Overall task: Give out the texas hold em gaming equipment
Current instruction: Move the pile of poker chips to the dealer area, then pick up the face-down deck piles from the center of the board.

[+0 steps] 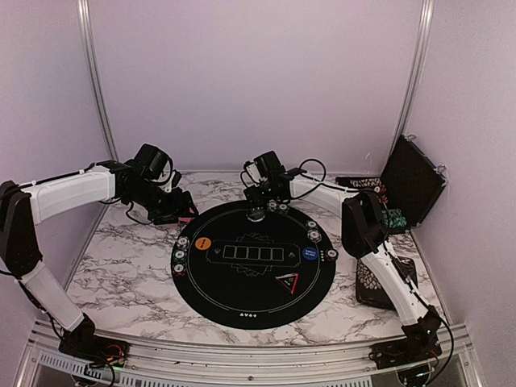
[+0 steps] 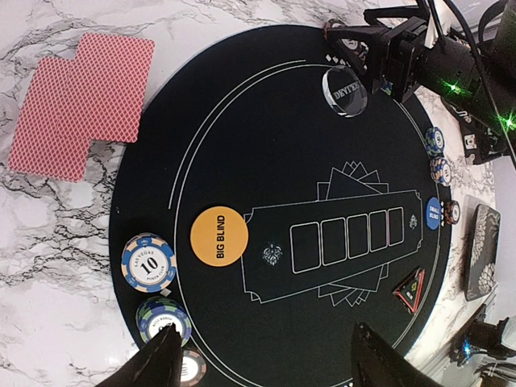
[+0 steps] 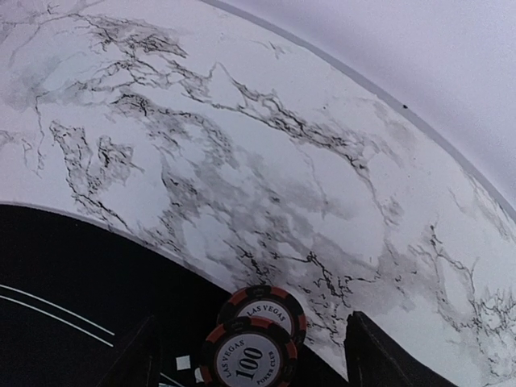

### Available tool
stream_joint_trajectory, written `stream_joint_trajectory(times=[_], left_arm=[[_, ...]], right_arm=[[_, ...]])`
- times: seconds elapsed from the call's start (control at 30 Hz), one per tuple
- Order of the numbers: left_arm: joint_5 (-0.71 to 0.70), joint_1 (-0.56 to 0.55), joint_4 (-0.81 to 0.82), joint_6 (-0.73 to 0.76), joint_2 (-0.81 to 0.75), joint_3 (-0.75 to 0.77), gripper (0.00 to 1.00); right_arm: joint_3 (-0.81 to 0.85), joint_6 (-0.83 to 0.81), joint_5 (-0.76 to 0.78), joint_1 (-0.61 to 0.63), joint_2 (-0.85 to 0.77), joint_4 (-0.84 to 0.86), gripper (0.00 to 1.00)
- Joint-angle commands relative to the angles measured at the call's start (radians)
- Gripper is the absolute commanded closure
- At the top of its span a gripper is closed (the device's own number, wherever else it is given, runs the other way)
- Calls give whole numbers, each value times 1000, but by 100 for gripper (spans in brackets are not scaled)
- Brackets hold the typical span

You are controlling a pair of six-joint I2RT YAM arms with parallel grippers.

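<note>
The round black mat [image 1: 242, 298] carries an orange BIG BLIND button [image 2: 219, 235], a blue button [image 2: 434, 214], a black triangle marker [image 2: 409, 289] and a clear dealer button [image 2: 344, 91]. Striped chip stacks [image 2: 149, 262] [image 2: 164, 320] sit at its left edge, and others [image 2: 441, 171] at its right edge. Two pink-red-backed cards [image 2: 81, 101] lie on the marble beside the mat. My left gripper [image 2: 266, 367] is open and empty above the mat's left back edge [image 1: 173, 205]. My right gripper [image 3: 254, 363] is open at the mat's back edge, its fingers apart around two black-red 100 chips [image 3: 250, 355].
An open black case [image 1: 411, 181] holding more chips stands at the back right. A floral-patterned black case [image 1: 375, 282] lies at the right beside the right arm. White walls and metal posts close in the back and sides. Marble table [image 1: 121, 274] surrounds the mat.
</note>
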Motion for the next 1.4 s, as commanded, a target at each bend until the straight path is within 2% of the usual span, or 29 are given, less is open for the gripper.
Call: stream_joint_trajectory(times=[0.0, 0.23, 0.6, 0.87, 1.03, 1.37], left_arm=[[-7, 5, 11, 2, 9, 25, 27], [-17, 6, 11, 1, 8, 30, 25], [-17, 13, 40, 16, 14, 2, 22], [-26, 17, 63, 6, 3, -38, 22], [-58, 19, 42, 2, -24, -62, 21], [-154, 19, 38, -49, -67, -122, 21]], right_arm=[[38, 18, -5, -4, -82, 23, 23], [-49, 68, -10, -2, -198, 13, 15], [-331, 165, 42, 54, -431, -27, 2], [-471, 257, 34, 76, -550, -47, 2], [-624, 309, -1, 78, -643, 19, 1], [-860, 332, -40, 83, -823, 36, 2]])
